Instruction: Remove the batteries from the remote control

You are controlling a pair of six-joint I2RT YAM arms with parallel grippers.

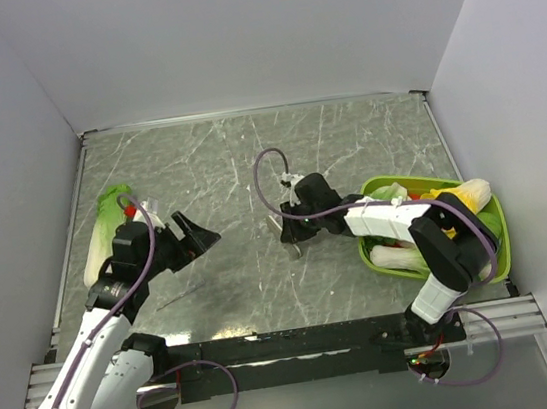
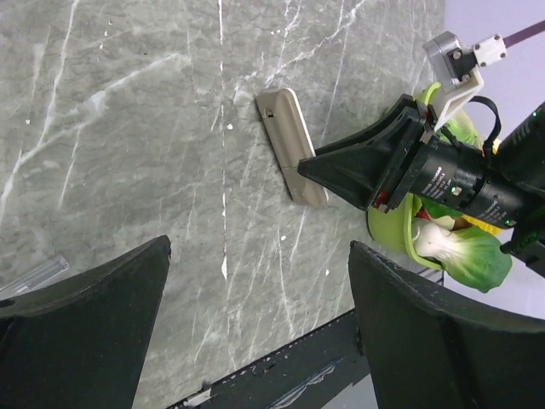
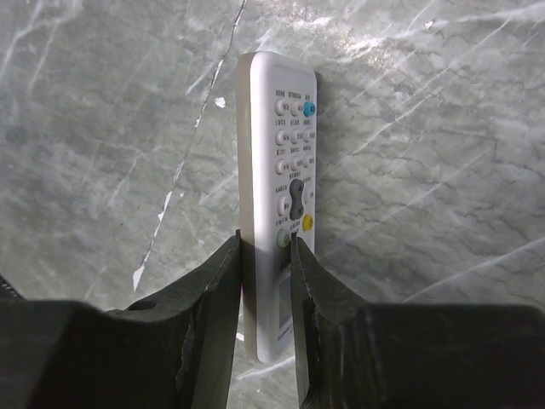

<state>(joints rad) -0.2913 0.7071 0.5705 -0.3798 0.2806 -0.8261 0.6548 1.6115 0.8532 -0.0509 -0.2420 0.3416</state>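
remote control (image 3: 277, 162) is found near the middle of the marbled table (image 1: 227, 160), slightly to the right. its white button face is seen from the right wrist; its grey-tan back is seen from the left wrist, turned toward the left. it is tipped, not lying flat.

right gripper (image 3: 266, 281) is clamped on the near end of the remote control, with one finger pressed to the button face and the other to the back. the far end is ungripped.

left gripper (image 1: 195, 237) is held over the table left of centre, well apart from the remote control. its fingers (image 2: 85, 324) are spread wide and empty.

pale-green cabbage (image 1: 104, 232) is noted at the left edge, beside the left arm. green tray (image 1: 384, 186) of vegetables is noted at the right edge, under the right arm.
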